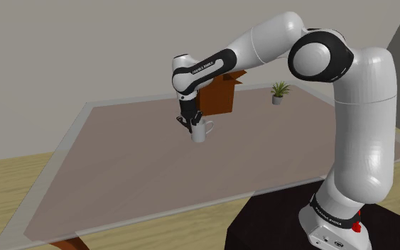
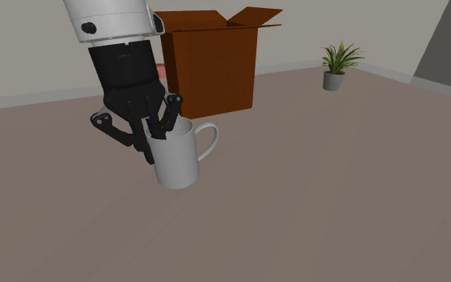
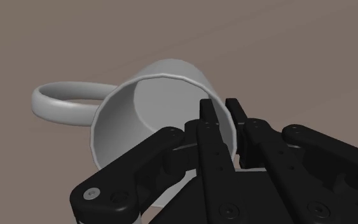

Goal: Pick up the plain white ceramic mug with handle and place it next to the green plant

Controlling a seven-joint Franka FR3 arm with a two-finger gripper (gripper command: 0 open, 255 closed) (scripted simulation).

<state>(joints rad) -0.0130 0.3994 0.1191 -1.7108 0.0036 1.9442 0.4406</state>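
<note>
we are pinching the white mug (image 2: 179, 164) (image 3: 174, 73) (image 1: 200, 134) by its rim with the gripper (image 2: 158, 136) (image 3: 223, 121) (image 1: 189, 126), fingers narrowly spread, one inside and one outside. the mug is upright near the brown box (image 2: 211, 68), well apart from the green plant (image 2: 340, 62) (image 1: 279, 91).

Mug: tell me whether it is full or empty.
Empty, as far as visible: the mug shows a bare inner wall, with the end effector clasping its rim.
</note>
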